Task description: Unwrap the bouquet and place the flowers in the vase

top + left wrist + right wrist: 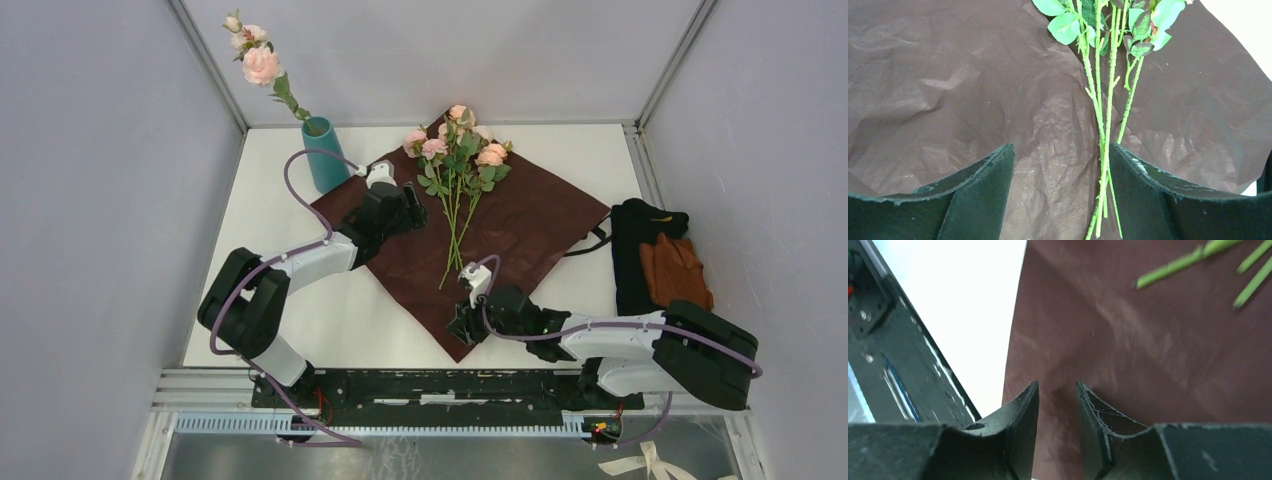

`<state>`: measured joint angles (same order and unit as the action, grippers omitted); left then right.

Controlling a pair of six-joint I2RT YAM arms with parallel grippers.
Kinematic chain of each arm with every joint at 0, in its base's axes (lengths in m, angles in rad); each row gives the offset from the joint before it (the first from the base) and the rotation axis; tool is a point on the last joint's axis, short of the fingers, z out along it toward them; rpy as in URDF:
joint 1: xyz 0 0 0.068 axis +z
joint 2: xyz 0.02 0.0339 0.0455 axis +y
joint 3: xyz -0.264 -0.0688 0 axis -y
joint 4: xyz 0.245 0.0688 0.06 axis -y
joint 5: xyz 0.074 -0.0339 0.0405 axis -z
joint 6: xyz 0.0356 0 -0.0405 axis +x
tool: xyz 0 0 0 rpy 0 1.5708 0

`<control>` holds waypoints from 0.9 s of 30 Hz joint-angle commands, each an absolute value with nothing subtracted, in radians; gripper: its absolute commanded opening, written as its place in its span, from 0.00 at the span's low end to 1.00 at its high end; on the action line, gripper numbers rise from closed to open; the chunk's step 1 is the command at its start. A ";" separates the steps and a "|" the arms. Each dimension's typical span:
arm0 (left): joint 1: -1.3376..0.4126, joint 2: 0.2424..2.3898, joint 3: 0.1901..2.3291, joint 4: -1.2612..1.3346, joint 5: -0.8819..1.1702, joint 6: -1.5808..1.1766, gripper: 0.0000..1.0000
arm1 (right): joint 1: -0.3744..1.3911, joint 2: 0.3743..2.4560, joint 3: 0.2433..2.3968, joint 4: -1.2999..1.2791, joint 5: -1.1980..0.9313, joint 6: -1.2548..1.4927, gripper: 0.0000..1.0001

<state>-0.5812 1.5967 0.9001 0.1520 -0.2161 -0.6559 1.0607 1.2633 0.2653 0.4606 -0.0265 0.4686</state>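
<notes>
The wrapping paper (530,215) is found opened out flat as a dark maroon diamond on the white table (300,310). All positions below are given against it.

**Flowers.** A loose bunch of the flowers (455,160) is laid on the middle of the paper. The pink and peach heads are at its far corner and the green stems run toward its near corner. One further rose stem (262,65) is already standing in the vase (325,155). The vase is set upright just off the paper's far-left edge.

**Left gripper.** The left gripper (412,212) is held over the left half of the paper, just beside the leafy part of the bunch. In the wrist view its fingers (983,200) are spread wide. The stems (1105,125) are seen passing between them, close against the inner face of one finger. Nothing is gripped.

**Right gripper.** The right gripper (462,325) is positioned at the near corner of the paper, beside the cut stem ends (1173,267). Its jaws are parted by a narrow gap, through which the paper is visible. Whether the tips are touching the sheet cannot be settled from this low, close view.

**Other items.** A black-and-orange cloth pile (660,260) is lying off the paper's right corner.
</notes>
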 commanded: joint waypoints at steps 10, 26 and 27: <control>-0.580 1.529 0.883 0.163 -0.300 -0.623 0.74 | 0.884 1.037 0.540 0.335 0.476 0.299 0.25; -0.584 1.236 0.651 0.030 -0.375 -0.722 0.75 | 0.703 1.772 1.287 0.081 0.399 0.204 0.43; -0.584 1.222 0.648 0.012 -0.396 -0.734 0.77 | 0.692 1.796 1.315 0.071 0.387 0.213 0.43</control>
